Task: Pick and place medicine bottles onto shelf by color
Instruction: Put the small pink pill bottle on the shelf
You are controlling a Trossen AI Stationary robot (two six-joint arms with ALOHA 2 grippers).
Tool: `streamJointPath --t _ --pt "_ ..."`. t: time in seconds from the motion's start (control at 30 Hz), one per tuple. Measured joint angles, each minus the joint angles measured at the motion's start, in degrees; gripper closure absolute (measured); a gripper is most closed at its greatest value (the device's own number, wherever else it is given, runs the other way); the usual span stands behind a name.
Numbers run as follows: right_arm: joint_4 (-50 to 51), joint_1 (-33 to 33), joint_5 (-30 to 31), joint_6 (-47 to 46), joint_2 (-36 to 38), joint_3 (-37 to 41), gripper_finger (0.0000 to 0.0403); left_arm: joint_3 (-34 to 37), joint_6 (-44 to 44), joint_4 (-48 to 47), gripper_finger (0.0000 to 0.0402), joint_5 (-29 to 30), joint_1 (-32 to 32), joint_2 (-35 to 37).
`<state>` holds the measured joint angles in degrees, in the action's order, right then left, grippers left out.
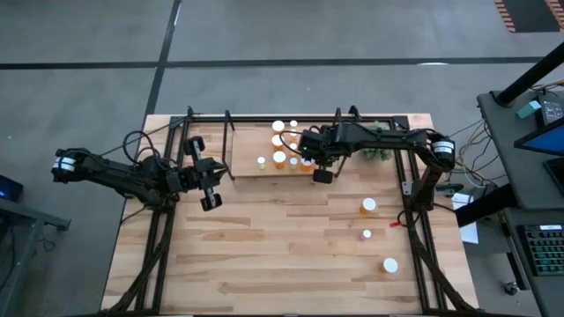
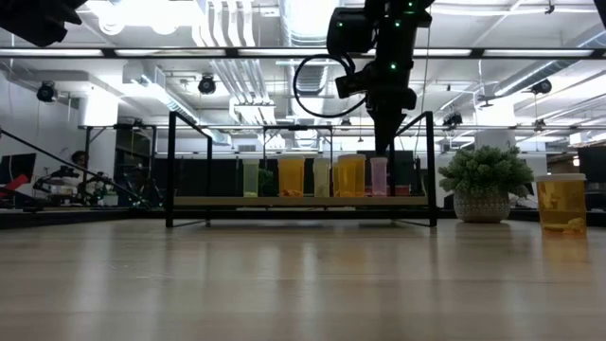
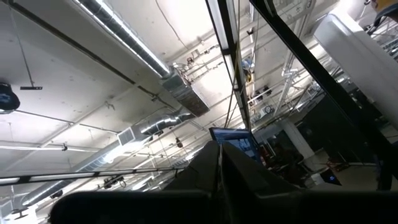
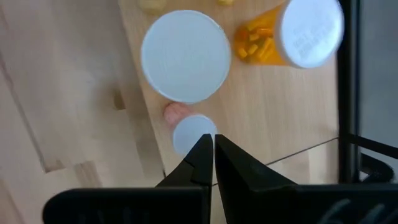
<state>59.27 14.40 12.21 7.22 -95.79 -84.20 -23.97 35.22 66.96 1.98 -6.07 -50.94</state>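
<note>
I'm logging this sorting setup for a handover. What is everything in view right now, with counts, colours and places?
Bottles on shelf: at least five in the low view, white caps, bodies greenish, orange, pale, orange, pink; in a row on the board.
Loose bottles: three, white caps, on the tabletop's right side, apart from one another.
Shelf: one, light-wood board with black uprights, at the table's far edge.
Plant: one, green in a pale pot, right of the shelf.
Table: one, light wood.
Left gripper: shut, empty, left of the shelf.
Right gripper: shut, empty, above the shelf beside the small pink bottle.
</note>
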Motion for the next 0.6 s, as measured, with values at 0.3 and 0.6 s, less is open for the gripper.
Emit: streamJointPath --t 0.3,0.6 --pt "-2.0 0.0 -0.7 -1.1 0.0 0.0 0.0394 0.0 0.2 0.0 0.0400 0.0 0.0 0.1" --pt "-2.3 -0.1 -3.2 -1.5 0.0 0.1 0.0394 0.0 0.2 0.0 0.0400 0.0 0.0 0.1"
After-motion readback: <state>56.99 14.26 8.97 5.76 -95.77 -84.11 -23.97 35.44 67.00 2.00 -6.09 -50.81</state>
